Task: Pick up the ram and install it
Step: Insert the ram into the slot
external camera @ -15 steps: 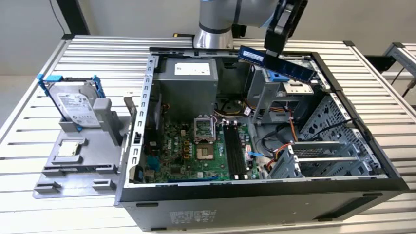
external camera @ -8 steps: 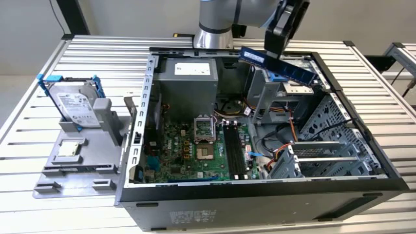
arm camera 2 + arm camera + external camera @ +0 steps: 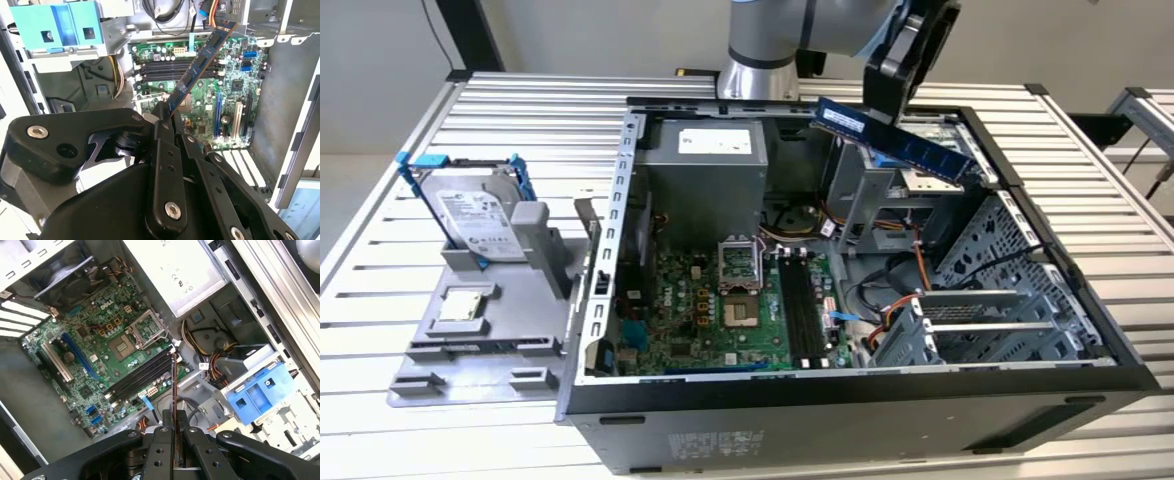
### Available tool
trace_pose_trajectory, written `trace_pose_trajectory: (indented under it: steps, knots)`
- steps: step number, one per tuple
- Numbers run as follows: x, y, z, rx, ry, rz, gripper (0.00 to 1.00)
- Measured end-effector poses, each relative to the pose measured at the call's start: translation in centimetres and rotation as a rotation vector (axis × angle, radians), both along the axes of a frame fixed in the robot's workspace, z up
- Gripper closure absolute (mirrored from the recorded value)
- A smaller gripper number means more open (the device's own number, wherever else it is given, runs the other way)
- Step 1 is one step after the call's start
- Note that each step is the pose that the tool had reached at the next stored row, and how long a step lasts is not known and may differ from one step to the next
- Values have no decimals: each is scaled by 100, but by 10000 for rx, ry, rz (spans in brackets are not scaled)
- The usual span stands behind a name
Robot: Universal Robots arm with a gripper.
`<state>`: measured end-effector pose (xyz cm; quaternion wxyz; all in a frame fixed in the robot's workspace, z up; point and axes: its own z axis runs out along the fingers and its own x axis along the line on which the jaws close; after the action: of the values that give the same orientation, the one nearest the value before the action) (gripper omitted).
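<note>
Clearly the pick-up half of the job is done and the install half is not. An open computer case point(image 3: 854, 410) lies on its side on the slatted table point(image 3: 534, 95). It takes up the middle and right of the exterior view, its side panel off and the green motherboard point(image 3: 720, 310) bare on its floor, low in the centre of the frame. Above the case's far rim, in the upper right of that frame, the black gripper point(image 3: 881, 115) hangs in the air. Its fingers point(image 3: 161, 450) are closed tight near the middle of the ram point(image 3: 927, 152), pinching the board flat between them. The stick juts out at a tilt, one end lower and toward the frame's right, touching nothing else. The long black memory slots point(image 3: 801, 310), just right of the processor socket near the frame's centre, look empty. The ram is well apart from them, high over the case. Seating it in a slot is all that remains, as I judge it.
</note>
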<state>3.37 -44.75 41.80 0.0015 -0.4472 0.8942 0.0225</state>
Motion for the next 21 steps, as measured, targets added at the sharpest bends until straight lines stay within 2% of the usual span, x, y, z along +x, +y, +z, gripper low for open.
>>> trace_pose_trajectory:
  steps: [5, 21]
  knots:
    - [0, -18, 0, 0, 0, -276, 100]
    - [1, -28, 0, 0, 0, -938, 100]
